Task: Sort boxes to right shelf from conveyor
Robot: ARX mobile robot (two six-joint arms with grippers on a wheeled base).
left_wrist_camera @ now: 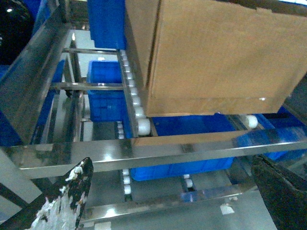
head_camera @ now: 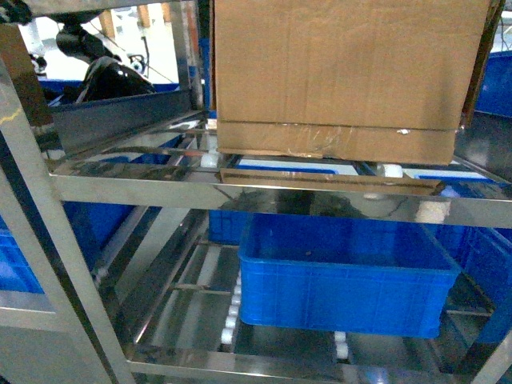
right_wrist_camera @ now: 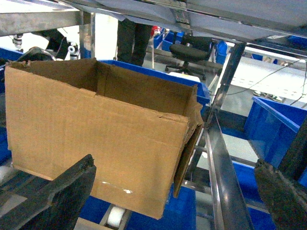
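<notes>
Shiny steel shelf (head_camera: 120, 188) rollers bear a corrugated brown carton (head_camera: 344, 80).

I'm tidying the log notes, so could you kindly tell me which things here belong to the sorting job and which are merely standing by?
Job:
- box, on the shelf's upper rollers
- shelf, steel with white wheels
- left tool and right tool, both open, off the box

Standing by:
- blue crate on the lower tier
- office chair behind
- person's legs behind
</notes>
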